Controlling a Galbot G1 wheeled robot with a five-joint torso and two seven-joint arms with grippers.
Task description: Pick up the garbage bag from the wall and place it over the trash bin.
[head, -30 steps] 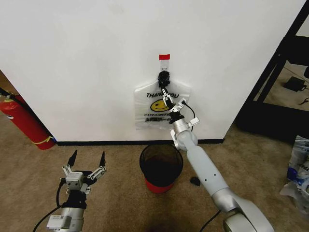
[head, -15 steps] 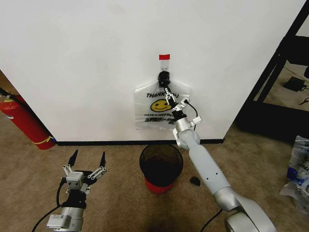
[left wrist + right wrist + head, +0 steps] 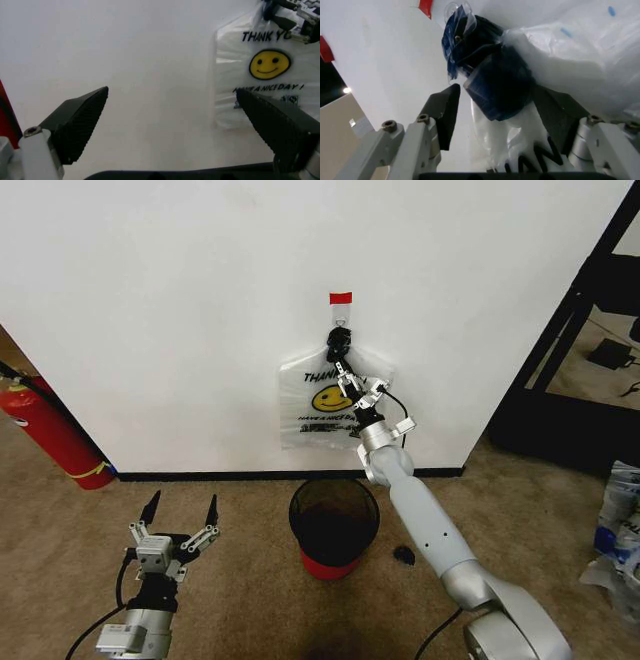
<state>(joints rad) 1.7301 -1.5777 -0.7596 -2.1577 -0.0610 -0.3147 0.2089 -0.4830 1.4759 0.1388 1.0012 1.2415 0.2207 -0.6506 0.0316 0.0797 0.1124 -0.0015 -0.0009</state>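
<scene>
The garbage bag (image 3: pixel 322 408), see-through with a yellow smiley and dark lettering, hangs on the white wall (image 3: pixel 180 300) from a small light hook (image 3: pixel 340 337) under a red tape tab (image 3: pixel 341 298). My right gripper (image 3: pixel 349 377) is raised against the bag's upper part. In the right wrist view it (image 3: pixel 497 107) stands open, one finger on each side of the bunched dark blue handles (image 3: pixel 495 84). The black mesh trash bin (image 3: pixel 334 525) with a red base stands on the floor under the bag. My left gripper (image 3: pixel 180 513) is open low at the left, and faces the bag (image 3: pixel 265 78).
A red fire extinguisher (image 3: pixel 50 430) leans against the wall at the far left. A black shelf frame (image 3: pixel 580 330) and a plastic bag (image 3: pixel 620 530) stand at the right. A small dark object (image 3: pixel 403 555) lies on the carpet right of the bin.
My right arm has shifted slightly to the right and its gripper has turned a little at the bag's handles. The left arm has not moved.
</scene>
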